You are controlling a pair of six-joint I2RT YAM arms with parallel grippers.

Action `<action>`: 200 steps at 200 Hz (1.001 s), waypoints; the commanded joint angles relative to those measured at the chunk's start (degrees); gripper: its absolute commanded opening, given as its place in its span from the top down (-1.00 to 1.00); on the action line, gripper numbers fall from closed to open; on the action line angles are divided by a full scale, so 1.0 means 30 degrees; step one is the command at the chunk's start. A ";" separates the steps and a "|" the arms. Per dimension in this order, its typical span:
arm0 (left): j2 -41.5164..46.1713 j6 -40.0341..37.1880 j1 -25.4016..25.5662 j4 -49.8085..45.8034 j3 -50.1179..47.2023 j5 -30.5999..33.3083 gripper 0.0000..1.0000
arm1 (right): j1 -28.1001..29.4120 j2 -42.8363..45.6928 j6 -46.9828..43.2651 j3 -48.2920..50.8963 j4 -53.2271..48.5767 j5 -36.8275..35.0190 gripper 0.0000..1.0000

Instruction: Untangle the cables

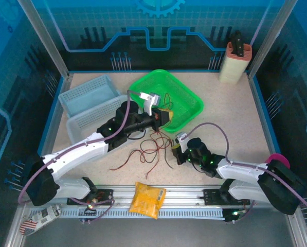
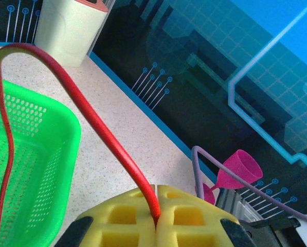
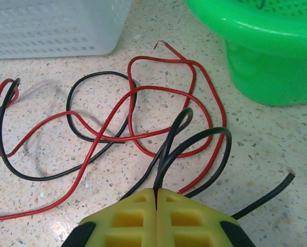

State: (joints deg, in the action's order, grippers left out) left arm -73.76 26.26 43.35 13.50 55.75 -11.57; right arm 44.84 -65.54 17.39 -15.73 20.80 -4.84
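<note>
The cables (image 1: 149, 149) lie as a loose tangle of red and dark wires on the table, between the two arms. My left gripper (image 1: 166, 117) hovers at the near edge of the green basket (image 1: 186, 98). In the left wrist view its yellow pads (image 2: 156, 193) are shut on a red cable (image 2: 91, 110), which arches up and drops over the basket's rim (image 2: 35, 154). My right gripper (image 1: 175, 149) is low at the right side of the tangle. Its pads (image 3: 157, 193) are shut on a black cable (image 3: 194, 141) that loops over red cables (image 3: 158, 92).
Two pale blue-grey baskets (image 1: 89, 95) (image 1: 91, 121) stand at the back left, one of them (image 3: 50, 25) close to the tangle. A cream container (image 1: 234, 62) is at the back right. A yellow bag (image 1: 147, 199) lies on the front rail, and a pink goblet (image 1: 276, 160) by the right arm.
</note>
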 commanded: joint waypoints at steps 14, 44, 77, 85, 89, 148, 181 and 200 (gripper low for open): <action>0.1089 -0.0470 0.0051 -0.0377 0.0920 0.0597 1.00 | -0.0449 0.0607 0.0472 0.0401 -0.0523 0.0694 1.00; 0.2026 0.1820 -0.1842 0.0992 0.0638 -0.1226 1.00 | -0.0693 0.0480 0.0576 0.0497 -0.0401 0.0855 1.00; 0.3440 0.1374 -0.4973 -0.2253 0.1536 -0.0932 1.00 | -0.0713 -0.0048 0.0505 0.0082 -0.0603 0.1169 1.00; 0.3670 0.0936 -0.5832 -0.3345 0.1814 -0.0424 1.00 | -0.0710 -0.0174 0.0495 0.0035 -0.0604 0.1201 1.00; 0.3717 0.0808 -0.6359 -0.3845 0.1972 -0.0118 1.00 | -0.0714 -0.0212 0.0499 -0.0009 -0.0604 0.1229 1.00; 0.1516 -0.0838 -1.3367 -0.7268 0.4021 0.3022 1.00 | -0.0722 -0.0447 0.0371 -0.0372 -0.0779 0.1463 1.00; -0.1676 0.0280 -1.6847 -0.2535 0.3247 -0.0392 1.00 | -0.0716 -0.0464 0.0325 -0.0455 -0.0946 0.1669 1.00; -0.4290 0.0079 -1.8004 -0.2402 0.4549 -0.1926 1.00 | -0.0735 -0.0166 0.0296 -0.0522 -0.1231 0.1615 1.00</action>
State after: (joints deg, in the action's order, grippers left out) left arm -79.31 25.93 -6.81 2.20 66.37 -10.00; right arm 43.05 -66.67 18.41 -15.66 18.63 -0.82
